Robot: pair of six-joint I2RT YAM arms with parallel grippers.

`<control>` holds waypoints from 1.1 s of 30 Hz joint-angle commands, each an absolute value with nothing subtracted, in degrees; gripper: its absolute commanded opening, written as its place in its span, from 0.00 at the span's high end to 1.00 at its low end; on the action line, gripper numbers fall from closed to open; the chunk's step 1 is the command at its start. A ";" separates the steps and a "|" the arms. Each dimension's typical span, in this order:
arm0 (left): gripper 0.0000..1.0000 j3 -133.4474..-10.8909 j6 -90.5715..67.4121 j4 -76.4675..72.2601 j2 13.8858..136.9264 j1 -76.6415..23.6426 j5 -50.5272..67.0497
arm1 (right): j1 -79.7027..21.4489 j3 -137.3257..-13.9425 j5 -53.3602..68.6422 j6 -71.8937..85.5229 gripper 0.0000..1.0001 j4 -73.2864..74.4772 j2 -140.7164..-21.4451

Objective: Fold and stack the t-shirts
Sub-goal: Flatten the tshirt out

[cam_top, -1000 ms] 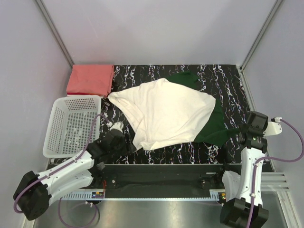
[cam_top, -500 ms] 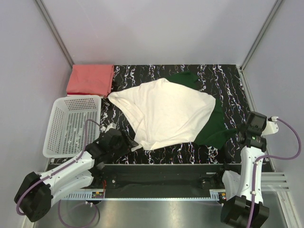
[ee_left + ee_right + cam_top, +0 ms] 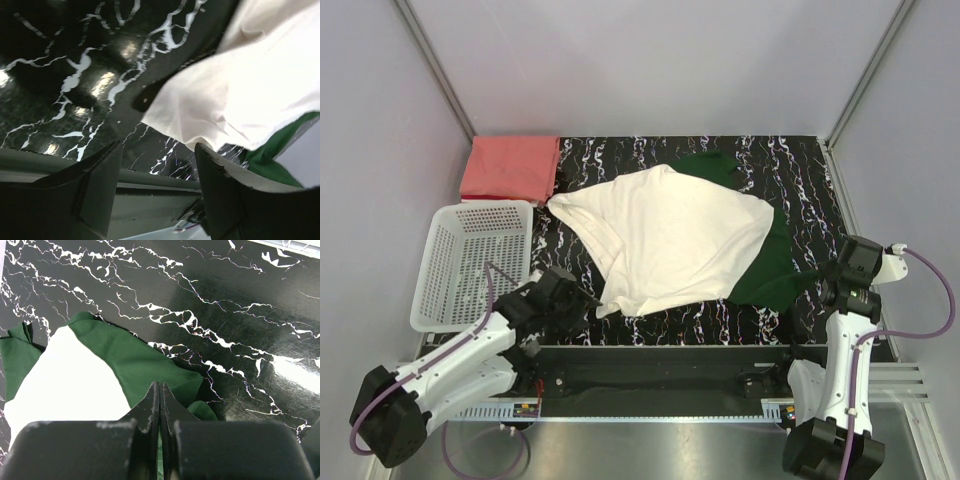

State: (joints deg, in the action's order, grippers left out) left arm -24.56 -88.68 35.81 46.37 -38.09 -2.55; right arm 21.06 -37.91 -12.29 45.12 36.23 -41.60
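left arm: stretched low over the bench (image 3: 790, 170); left hand (image 3: 159, 150) released, jaws wide, facing the near corner of the cream t-shirt (image 3: 670, 240) at its 7 o'clock.
right arm: upright at the shirt's 4 o'clock; right hand (image 3: 159, 390) clenched over the green sleeve, pinch unclear.
red t-shirt (image 3: 510, 167): folded, 10 o'clock.
change: left hand has turned and risen slightly in place; right arm barely shifted.

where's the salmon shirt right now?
Top view: the salmon-red t-shirt lies folded at the far-left corner of the table, just beyond the white mesh basket and left of the cream-white t-shirt.
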 commanded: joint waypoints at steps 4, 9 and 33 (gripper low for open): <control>0.36 -27.67 -98.87 36.91 48.69 -38.15 -4.48 | 21.27 -38.14 -11.51 43.68 1.00 34.19 -39.90; 0.35 -31.19 -100.37 36.74 52.28 -38.14 -5.10 | 21.27 -38.23 -11.77 43.07 1.00 34.19 -39.90; 0.37 -31.29 -106.96 33.23 64.42 -40.52 -4.75 | 21.27 -39.02 -11.60 41.84 1.00 34.10 -39.20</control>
